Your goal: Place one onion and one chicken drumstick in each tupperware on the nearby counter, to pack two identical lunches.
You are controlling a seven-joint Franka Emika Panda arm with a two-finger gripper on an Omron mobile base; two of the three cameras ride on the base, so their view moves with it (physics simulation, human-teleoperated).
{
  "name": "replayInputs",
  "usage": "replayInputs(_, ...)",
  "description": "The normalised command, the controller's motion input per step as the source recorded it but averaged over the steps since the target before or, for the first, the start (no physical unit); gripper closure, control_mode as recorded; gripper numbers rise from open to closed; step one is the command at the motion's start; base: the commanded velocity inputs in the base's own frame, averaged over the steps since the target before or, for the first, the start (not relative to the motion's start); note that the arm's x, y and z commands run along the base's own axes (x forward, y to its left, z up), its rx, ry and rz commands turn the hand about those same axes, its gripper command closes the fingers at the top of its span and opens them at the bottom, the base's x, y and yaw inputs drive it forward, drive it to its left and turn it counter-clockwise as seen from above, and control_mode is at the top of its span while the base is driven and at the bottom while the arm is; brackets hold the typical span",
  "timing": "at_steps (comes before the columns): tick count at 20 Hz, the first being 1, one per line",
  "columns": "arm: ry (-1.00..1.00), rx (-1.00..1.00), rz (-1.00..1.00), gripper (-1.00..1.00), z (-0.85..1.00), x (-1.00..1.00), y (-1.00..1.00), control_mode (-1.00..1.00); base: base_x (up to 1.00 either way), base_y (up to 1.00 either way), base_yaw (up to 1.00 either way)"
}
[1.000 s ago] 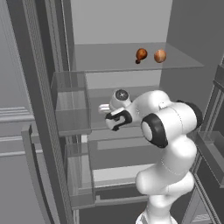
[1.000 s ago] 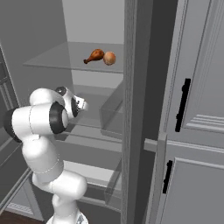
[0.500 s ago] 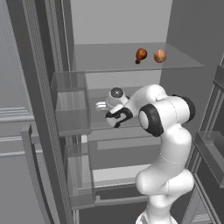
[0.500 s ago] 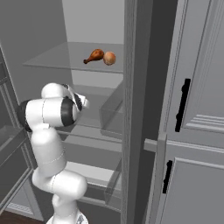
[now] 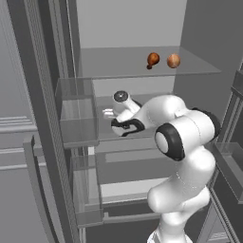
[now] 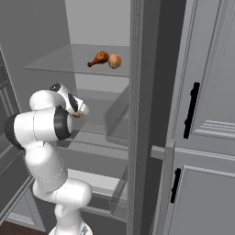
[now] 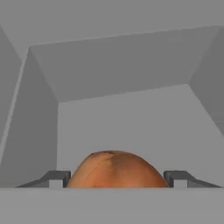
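Down at 6 o'clock in the hand view, the gripper (image 7: 116, 178) is squeezing an onion (image 7: 116, 168) between its fingertips (image 7: 56, 178). It is round and smooth, so it may be slipping out and rolling across the shelf (image 5: 137, 137).

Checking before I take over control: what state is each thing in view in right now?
gripper: inside the fridge, jaws either side of an orange-brown food item, seemingly closed on it
food item: between the fingers; onion or drumstick, cannot tell
chicken drumstick: lying on the upper glass shelf
onion: resting beside the drumstick on that shelf
fridge door: open
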Motion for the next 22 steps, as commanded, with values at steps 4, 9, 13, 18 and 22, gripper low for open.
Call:
replayInputs(4, -0.3, 0.03, -0.06, 1.0, 0.46, -1.0, -0.09, -1.0, 0.0, 0.0, 0.0)
replayInputs(9, -0.24, 0.09, 0.0, 1.0, 0.78, -1.0, -0.36, -1.0, 0.0, 0.0, 0.0)
replayInputs(13, -0.05, 0.14, -0.01, 1.0, 0.82, -1.0, -0.37, -1.0, 0.0, 0.0, 0.0)
replayInputs(18, 0.02, 0.11, 0.0, 1.0, 0.87, -1.0, -0.26, -1.0, 0.0, 0.0, 0.0)
replayInputs(22, -0.03, 0.01, 0.0, 1.0, 0.08, -1.0, -0.26, -1.0, 0.0, 0.0, 0.0)
